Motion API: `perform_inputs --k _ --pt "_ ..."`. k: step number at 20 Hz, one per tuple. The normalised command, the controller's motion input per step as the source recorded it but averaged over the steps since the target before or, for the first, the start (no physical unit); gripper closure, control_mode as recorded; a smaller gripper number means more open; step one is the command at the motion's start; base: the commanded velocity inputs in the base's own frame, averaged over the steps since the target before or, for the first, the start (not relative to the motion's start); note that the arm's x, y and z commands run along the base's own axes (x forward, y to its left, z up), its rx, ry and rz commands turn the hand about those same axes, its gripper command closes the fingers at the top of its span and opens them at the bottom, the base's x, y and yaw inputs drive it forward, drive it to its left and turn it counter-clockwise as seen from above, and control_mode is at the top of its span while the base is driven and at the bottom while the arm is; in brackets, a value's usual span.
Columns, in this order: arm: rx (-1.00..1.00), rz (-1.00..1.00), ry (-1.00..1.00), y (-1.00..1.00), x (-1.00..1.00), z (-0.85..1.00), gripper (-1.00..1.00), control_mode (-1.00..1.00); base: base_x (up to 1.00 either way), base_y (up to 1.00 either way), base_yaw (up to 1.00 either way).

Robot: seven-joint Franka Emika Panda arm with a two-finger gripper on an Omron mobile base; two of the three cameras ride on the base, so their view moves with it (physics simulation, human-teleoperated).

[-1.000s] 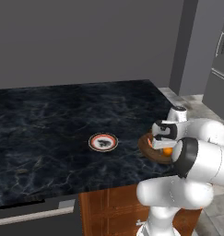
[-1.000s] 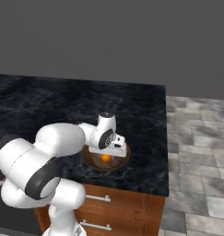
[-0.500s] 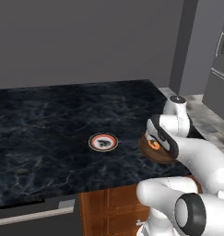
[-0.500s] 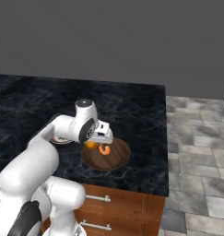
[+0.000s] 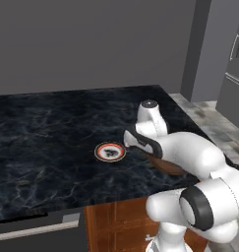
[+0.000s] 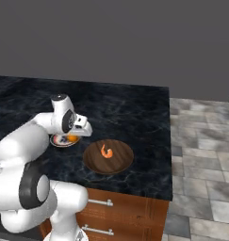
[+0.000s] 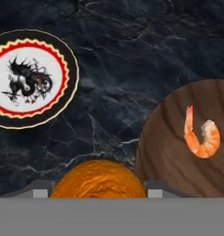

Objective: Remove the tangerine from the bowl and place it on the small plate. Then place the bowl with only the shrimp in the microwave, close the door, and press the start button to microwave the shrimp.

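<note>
My gripper (image 7: 98, 191) is shut on the orange tangerine (image 7: 97, 179), which sits between the two fingertips (image 7: 41, 190) at the bottom of the hand view. The tangerine hangs above the dark counter, between the small plate (image 7: 30, 77) with its red-and-black rim and dragon print and the brown wooden bowl (image 7: 171, 152). A single shrimp (image 7: 202, 136) lies in the bowl. From the right base view the gripper (image 6: 78, 134) and tangerine (image 6: 71, 139) are at the plate's (image 6: 59, 141) near edge, left of the bowl (image 6: 108, 157) with the shrimp (image 6: 105, 151). The left base view has the plate (image 5: 110, 152) just left of my hand.
The black marble counter (image 5: 47, 133) stretches wide to the left and back. Its right edge (image 6: 168, 141) drops to a tiled floor. My own arm covers most of the bowl (image 5: 169, 167) in the left base view. A grey wall stands behind.
The arm lifted the tangerine out of the bowl and swung it left to the plate's edge. The bowl now holds just the shrimp.
</note>
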Motion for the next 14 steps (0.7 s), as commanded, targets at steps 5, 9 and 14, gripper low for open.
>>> perform_inputs --k 5,9,14 --pt "-0.13 0.00 0.20 0.97 0.71 -0.42 1.00 -1.00 0.00 0.00 0.00" --pt "-0.04 0.00 0.12 0.53 0.45 -0.52 1.00 -1.00 0.00 0.00 0.00" --pt "0.00 0.00 0.01 0.07 0.36 -0.50 1.00 -1.00 0.00 0.00 0.00"
